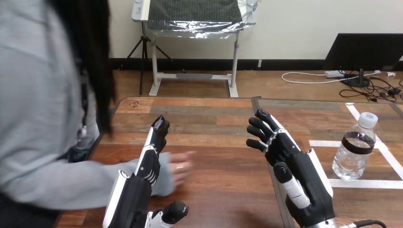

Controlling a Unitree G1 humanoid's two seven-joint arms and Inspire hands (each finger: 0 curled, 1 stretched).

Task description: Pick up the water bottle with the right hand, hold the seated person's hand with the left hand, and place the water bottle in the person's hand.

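- Right hand (290, 161) hovers open, empty — water bottle (354, 149) stands upright on the surface (223, 190), near, to its right.
- Left hand (149, 164), fingers straight, beside the person's hand (183, 166); no clasp.
- Pickup not begun — next, likely: reach right, wrap the bottle.

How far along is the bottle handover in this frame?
Nothing looks finished. The clear plastic water bottle with a white cap stands upright on the wooden table, apart from the open right hand. The left hand, fingers straight, is beside the person's hand, not curled round it. Grasping, holding and placing all remain.
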